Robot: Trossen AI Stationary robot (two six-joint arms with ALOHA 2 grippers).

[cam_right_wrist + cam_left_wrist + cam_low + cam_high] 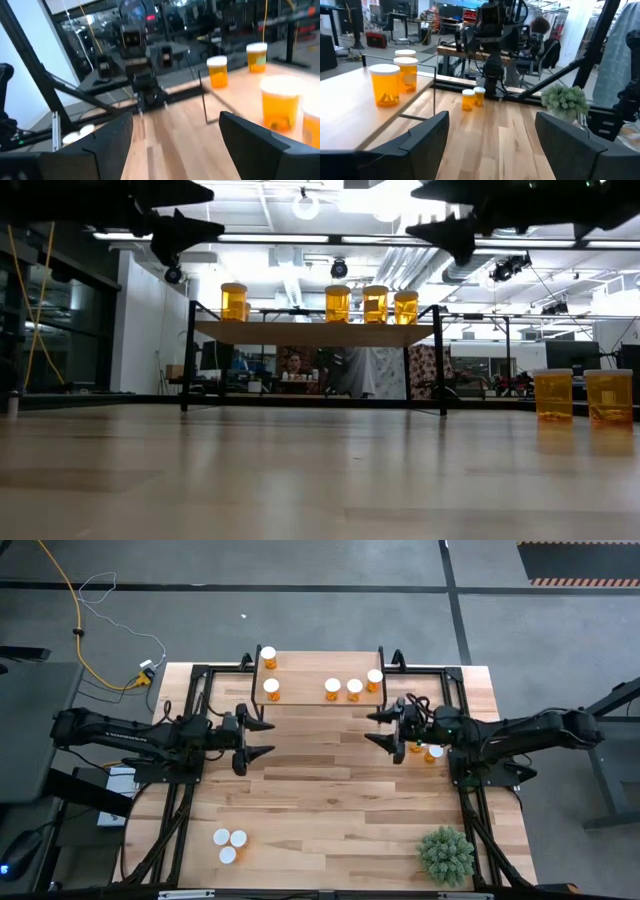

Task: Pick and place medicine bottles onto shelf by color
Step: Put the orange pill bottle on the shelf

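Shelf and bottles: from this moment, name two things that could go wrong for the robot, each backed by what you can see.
1. Three medicine bottles stand close together on the shelf; adding another there could topple one.
2. The open right gripper hangs just beside two bottles on the table; a careless move might knock them. The open left gripper waits opposite it, holding nothing.

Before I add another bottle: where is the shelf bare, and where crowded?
The light-wood shelf on black legs is bare in the middle, between the two white-capped amber bottles at its left and the three at its right. The right end is crowded.
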